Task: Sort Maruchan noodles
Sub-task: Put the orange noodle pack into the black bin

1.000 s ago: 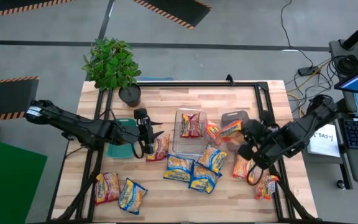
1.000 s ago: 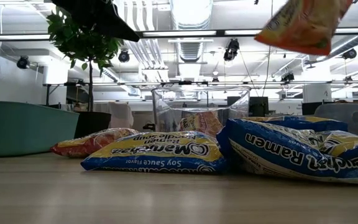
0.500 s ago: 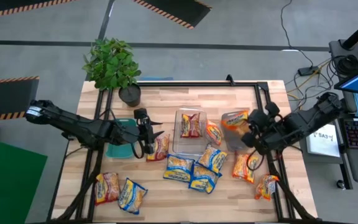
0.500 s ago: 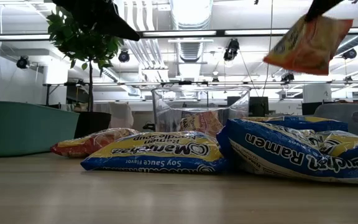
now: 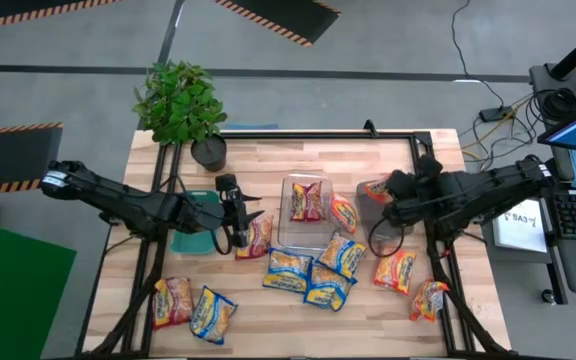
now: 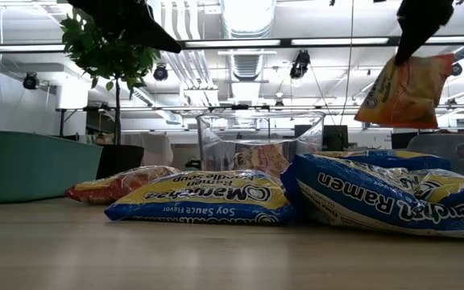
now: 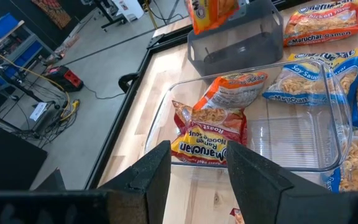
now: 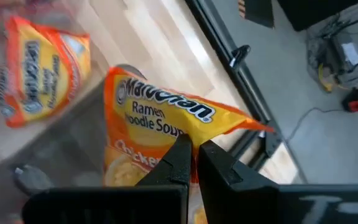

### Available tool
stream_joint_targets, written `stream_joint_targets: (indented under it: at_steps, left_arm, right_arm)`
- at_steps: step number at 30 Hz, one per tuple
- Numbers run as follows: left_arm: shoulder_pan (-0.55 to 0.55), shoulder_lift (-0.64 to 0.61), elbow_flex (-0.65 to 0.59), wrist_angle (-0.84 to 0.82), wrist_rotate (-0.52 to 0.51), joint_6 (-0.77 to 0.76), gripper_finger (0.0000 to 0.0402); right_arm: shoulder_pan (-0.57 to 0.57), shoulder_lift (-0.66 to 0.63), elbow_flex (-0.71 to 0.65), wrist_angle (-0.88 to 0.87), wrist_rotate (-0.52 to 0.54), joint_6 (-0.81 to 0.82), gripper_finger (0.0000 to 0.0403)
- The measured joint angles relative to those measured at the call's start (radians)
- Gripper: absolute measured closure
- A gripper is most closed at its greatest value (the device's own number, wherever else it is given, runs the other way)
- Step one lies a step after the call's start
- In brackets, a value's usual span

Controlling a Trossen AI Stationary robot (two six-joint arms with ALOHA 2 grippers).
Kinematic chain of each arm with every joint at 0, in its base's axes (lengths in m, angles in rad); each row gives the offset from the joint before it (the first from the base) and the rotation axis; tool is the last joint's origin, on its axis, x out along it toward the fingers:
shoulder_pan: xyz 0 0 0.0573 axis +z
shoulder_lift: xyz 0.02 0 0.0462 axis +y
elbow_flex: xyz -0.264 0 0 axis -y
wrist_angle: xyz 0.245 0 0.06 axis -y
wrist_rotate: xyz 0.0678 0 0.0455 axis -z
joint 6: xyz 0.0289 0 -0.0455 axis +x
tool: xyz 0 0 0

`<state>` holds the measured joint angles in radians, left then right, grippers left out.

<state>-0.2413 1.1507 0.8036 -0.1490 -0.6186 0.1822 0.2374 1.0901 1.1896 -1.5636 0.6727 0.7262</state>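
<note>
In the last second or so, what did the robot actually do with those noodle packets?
The right gripper, shut on an orange packet, carried it away from the loose packets toward the grey bin at the table's far side and lowered it; it now hangs over that bin. The left gripper stayed open beside the clear bin, and the packets on the table did not move.

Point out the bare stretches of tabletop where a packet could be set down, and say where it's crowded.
Bare wood: the back strip between the potted plant and the grey bin, and the front edge between the two left packets and the orange-red packet. Crowded: the yellow-and-blue packets in front of the clear bin.
</note>
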Motion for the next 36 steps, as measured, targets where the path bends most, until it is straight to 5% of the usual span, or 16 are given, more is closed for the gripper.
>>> stream_joint_targets:
  at_steps: [14, 27, 36]
  left_arm:
    - [0.000, 0.000, 0.000, 0.000, 0.000, 0.000, 0.0263]
    - [0.000, 0.000, 0.000, 0.000, 0.000, 0.003, 0.0263]
    - [0.000, 0.000, 0.000, 0.000, 0.000, 0.003, 0.0263]
  right_arm:
    - [-0.001, 0.153, -0.104, 0.052, 0.003, -0.269, 0.0394]
    - [-0.002, 0.318, -0.162, 0.205, 0.114, -0.512, 0.0394]
    - [-0.006, 0.402, -0.164, 0.221, 0.135, -0.492, 0.0369]
